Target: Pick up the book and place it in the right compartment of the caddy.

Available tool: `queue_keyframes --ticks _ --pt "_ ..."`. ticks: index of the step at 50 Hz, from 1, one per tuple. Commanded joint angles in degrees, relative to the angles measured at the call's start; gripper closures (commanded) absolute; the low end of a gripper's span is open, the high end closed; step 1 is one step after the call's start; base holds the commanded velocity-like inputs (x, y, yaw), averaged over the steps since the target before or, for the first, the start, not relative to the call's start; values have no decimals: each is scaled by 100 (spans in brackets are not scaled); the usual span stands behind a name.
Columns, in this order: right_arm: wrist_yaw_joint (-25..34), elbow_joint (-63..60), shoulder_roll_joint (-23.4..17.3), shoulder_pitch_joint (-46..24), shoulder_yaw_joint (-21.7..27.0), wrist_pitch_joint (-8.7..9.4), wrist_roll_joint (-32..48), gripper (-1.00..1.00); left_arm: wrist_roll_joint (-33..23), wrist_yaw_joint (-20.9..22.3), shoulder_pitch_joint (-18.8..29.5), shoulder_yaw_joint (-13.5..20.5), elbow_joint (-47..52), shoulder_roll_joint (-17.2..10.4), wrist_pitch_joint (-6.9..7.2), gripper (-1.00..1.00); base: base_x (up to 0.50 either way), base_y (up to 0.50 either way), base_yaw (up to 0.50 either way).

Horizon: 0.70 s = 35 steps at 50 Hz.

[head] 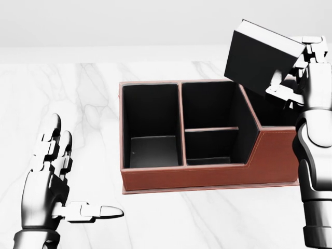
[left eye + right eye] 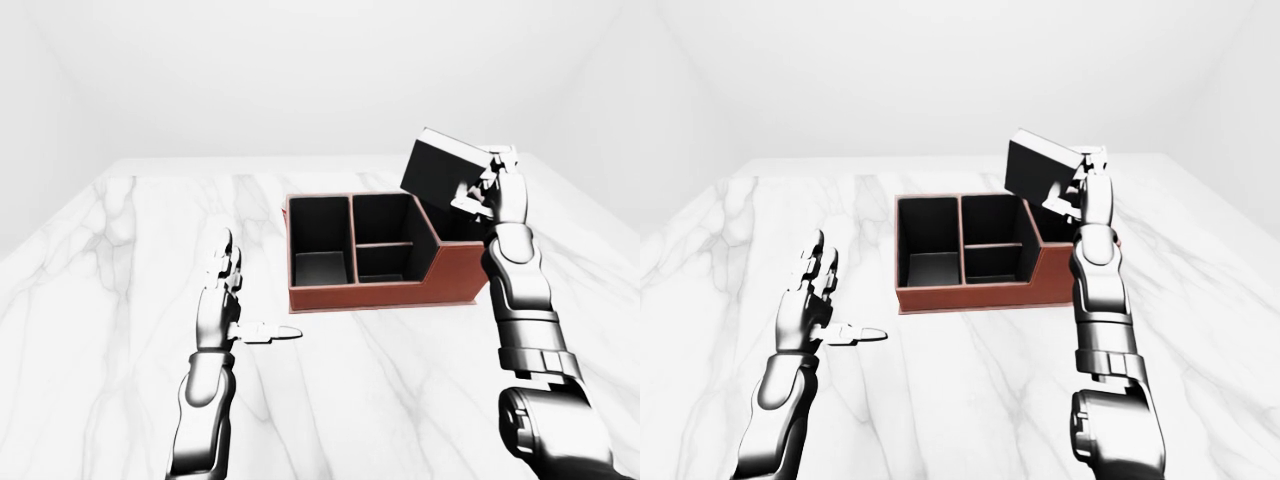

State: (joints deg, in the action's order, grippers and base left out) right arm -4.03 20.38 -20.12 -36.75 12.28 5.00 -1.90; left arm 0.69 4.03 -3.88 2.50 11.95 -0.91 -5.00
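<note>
Right hand [image 1: 303, 72] is closed on the book [image 1: 262, 57], fingers wrapped on its right edge, holding it in the air, tilted, clear of the tabletop [image 2: 110, 300]. In head view the book hangs above the upper right part of the caddy [image 1: 207, 176], over the right compartment [image 1: 275, 114], lower corner overlapping the rim area there; can't tell if it touches the rim. Caddy is a red-brown box with dark inside: tall left compartment [image 1: 153, 124], middle section split in two by a crossbar [image 1: 211, 129], and the right compartment behind a sloped, higher wall. Right forearm [image 1: 314, 155] stands just beside the caddy's right end and hides part of that end wall and the right compartment's interior. Left hand [image 1: 54, 181] is spread wide, holding nothing, fingers up and thumb pointing right, left of the caddy and well apart from the book. White marble tabletop carries only the caddy in these views. Plain white walls [image 2: 300, 70] behind. Inside of the right compartment is mostly blocked by book and arm, so contents can't be told.
</note>
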Motion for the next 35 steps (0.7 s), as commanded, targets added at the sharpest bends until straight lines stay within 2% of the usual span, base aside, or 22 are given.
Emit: queue_keyframes --ticks 1,35 --pt "-93 146 -98 -86 104 0 -178 100 -2 -6 24 -3 -19 -1 0 -100 0 0 0" --pt "-132 618 -377 -105 236 0 -316 100 -19 -12 28 -17 -120 -2 0 -100 0 0 0"
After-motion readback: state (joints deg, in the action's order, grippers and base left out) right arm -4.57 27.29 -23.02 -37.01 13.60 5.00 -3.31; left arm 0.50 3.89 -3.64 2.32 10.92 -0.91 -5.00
